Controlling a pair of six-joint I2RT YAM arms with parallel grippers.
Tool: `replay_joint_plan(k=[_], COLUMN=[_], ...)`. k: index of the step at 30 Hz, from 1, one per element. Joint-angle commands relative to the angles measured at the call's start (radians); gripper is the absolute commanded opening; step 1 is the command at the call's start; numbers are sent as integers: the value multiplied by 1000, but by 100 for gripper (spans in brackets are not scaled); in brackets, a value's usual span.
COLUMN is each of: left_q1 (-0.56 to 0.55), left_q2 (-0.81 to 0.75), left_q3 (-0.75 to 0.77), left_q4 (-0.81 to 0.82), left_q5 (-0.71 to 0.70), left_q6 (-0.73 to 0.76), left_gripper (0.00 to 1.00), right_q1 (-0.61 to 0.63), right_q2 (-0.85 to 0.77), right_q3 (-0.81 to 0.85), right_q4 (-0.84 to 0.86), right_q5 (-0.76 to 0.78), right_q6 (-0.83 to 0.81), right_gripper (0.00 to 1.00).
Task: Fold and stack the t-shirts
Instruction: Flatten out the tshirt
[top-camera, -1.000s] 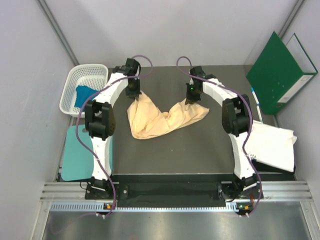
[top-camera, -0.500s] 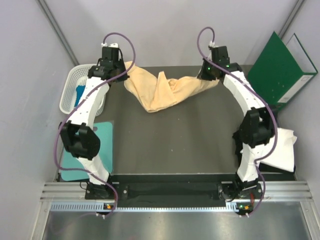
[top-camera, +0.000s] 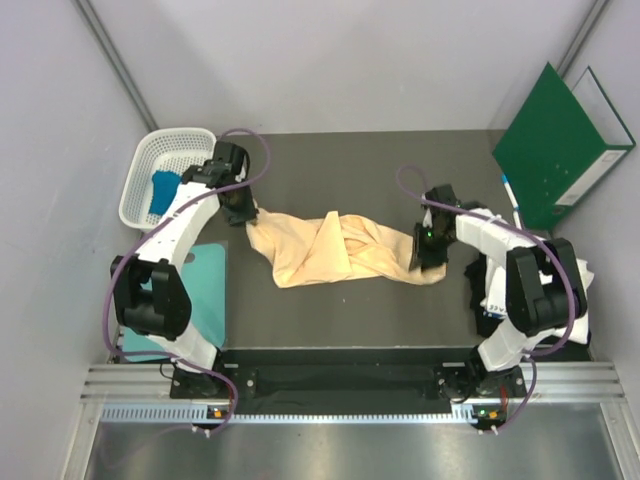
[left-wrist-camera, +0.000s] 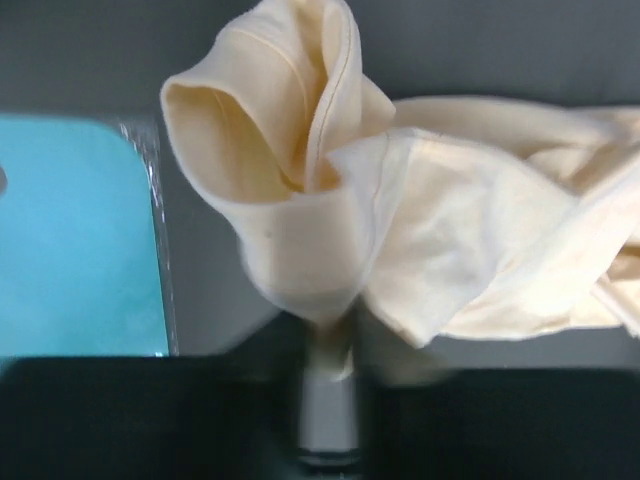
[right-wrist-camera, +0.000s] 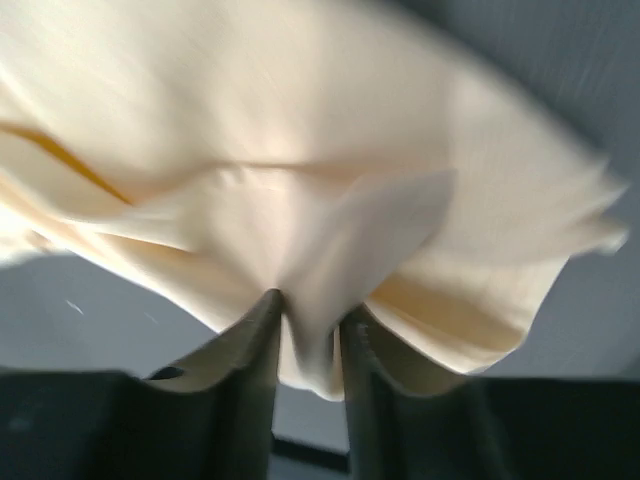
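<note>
Seen from above, the pale peach-yellow t-shirt (top-camera: 335, 250) lies on the dark table well to the right of the white basket (top-camera: 150, 160). It is stretched out as a crumpled, twisted band, neither flat nor folded. The left gripper (top-camera: 243, 213) is at the end nearest the basket, and the right gripper (top-camera: 420, 250) is at the end farthest from it. A blue t-shirt (top-camera: 163, 190) sits bunched inside the basket. A white t-shirt (top-camera: 584, 285) shows far across the table from the basket, partly behind the right arm. A stack exists already, so I judge the task to be well under way, with the peach and blue shirts left to fold. In the left wrist view, the left gripper (left-wrist-camera: 325, 330) is opening around a rolled bunch of peach cloth, with a teal mat (left-wrist-camera: 70, 230) on the basket side. In the right wrist view, the right gripper (right-wrist-camera: 310, 330) has its fingers (right-wrist-camera: 262, 345) opening around a tuck of the same shirt, which fills the frame in motion blur.
</note>
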Motion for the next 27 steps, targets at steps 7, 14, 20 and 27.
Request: replay_joint_plan(k=[7, 14, 20, 27], left_q1=[-61, -222, -379, -436], left_q2=[-144, 92, 406, 561], left_q3=[-10, 91, 361, 478], left_q4=[-22, 76, -48, -56], left_q5=[34, 273, 217, 183], left_q6=[66, 228, 359, 388], left_gripper=[99, 99, 99, 96], right_q1=[22, 22, 22, 18], right_q2=[-182, -56, 57, 88], right_q3=[17, 134, 238, 276], right_q4=[-68, 13, 18, -7], right_q5=[8, -37, -61, -40], right_q6=[3, 26, 35, 29], right_gripper=[99, 100, 100, 100])
